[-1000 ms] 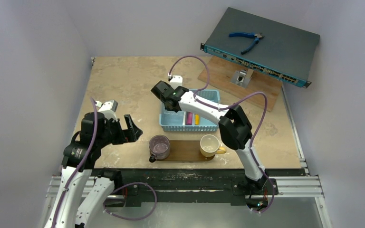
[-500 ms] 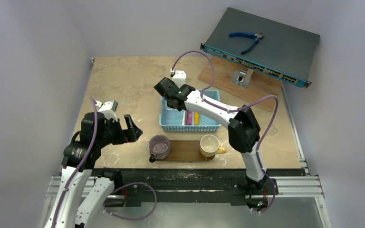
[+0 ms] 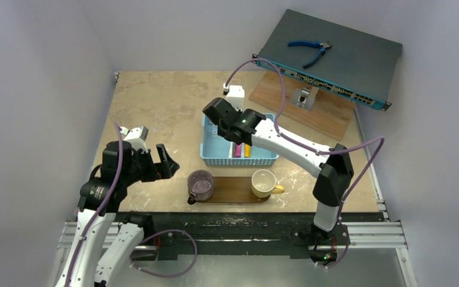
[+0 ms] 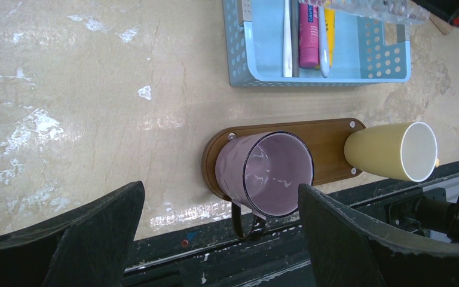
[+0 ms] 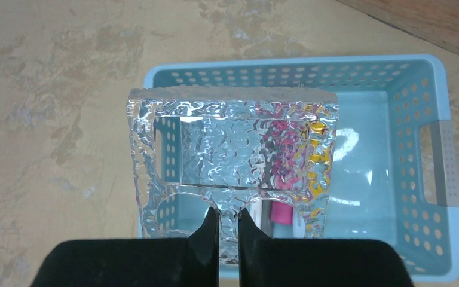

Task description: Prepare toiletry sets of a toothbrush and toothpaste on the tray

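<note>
Toiletry sets (image 4: 297,37) lie in my light-blue basket (image 4: 245,57): a pink tube (image 4: 308,30), a yellow tube (image 4: 330,27) and pale brushes (image 4: 287,42) side by side. The tray (image 4: 331,143) carries a purple cup (image 4: 269,173) and a cream cup (image 4: 394,150) (one at each end). My right gripper (image 5: 228,230) pinches a clear crinkled plastic piece (image 5: 233,137) above the basket. My left gripper (image 4: 220,197) hangs spread wide over the desk (image 4: 95,89).

on my feed a light-blue mesh basket (image 3: 227,160) sits mid-table (image 3: 155,107), and a clear crinkled plastic piece (image 5: 233,143) hangs above it. nearer me a purple mug (image 3: 201,185) and a cream cup (image 3: 263,183) stand upright, well apart. far right, a tilted network switch (image 3: 340,57) sits over a rectangular wooden board (image 3: 329,116), with blue pliers (image 3: 311,51) on top.
</note>
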Available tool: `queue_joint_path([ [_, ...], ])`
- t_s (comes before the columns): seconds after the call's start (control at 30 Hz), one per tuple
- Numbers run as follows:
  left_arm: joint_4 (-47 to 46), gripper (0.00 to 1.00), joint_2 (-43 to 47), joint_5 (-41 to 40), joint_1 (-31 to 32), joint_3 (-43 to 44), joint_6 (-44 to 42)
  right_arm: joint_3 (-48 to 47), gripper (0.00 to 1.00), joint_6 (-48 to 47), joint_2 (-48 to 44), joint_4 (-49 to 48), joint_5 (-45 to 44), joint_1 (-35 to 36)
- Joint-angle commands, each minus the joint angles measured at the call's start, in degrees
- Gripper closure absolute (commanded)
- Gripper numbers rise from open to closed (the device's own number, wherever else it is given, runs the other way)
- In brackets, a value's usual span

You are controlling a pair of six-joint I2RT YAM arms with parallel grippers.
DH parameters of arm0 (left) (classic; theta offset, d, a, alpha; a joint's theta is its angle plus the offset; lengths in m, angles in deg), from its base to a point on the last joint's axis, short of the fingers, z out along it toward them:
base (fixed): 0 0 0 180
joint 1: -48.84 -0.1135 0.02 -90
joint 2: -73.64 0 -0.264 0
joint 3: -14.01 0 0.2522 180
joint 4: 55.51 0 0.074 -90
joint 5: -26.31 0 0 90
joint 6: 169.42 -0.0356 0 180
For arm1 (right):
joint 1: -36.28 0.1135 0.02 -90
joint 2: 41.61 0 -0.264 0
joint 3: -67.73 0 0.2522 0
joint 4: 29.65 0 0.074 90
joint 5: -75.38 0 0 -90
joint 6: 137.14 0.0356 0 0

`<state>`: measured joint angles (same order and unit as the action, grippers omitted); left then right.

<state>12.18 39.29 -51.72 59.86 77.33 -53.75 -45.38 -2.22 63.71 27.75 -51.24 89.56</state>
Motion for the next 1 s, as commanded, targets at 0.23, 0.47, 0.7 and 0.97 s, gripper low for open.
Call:
queue_joint_path([
  [0.23, -2.0, 0.00, 1.0, -0.3, 0.2, -0.3, -1.2, 9.4, 1.00, 6.6, -13.3, 4.8, -2.6, 7.9],
  [0.47, -1.9, 0.00, 1.7, -0.5, 0.3, -0.3, -1.1, 11.4, 1.00, 13.9, -15.3, 10.1, -3.3, 12.5],
  [0.7, -1.7, 0.00, 2.4, -0.9, 0.7, -0.3, -1.1, 12.1, 1.00, 19.8, -15.4, 14.7, -3.5, 15.4],
  [0.97, -1.6, 0.00, 3.5, -1.6, 1.2, -0.3, -0.8, 13.6, 1.00, 23.0, -15.2, 16.1, -1.0, 17.7],
])
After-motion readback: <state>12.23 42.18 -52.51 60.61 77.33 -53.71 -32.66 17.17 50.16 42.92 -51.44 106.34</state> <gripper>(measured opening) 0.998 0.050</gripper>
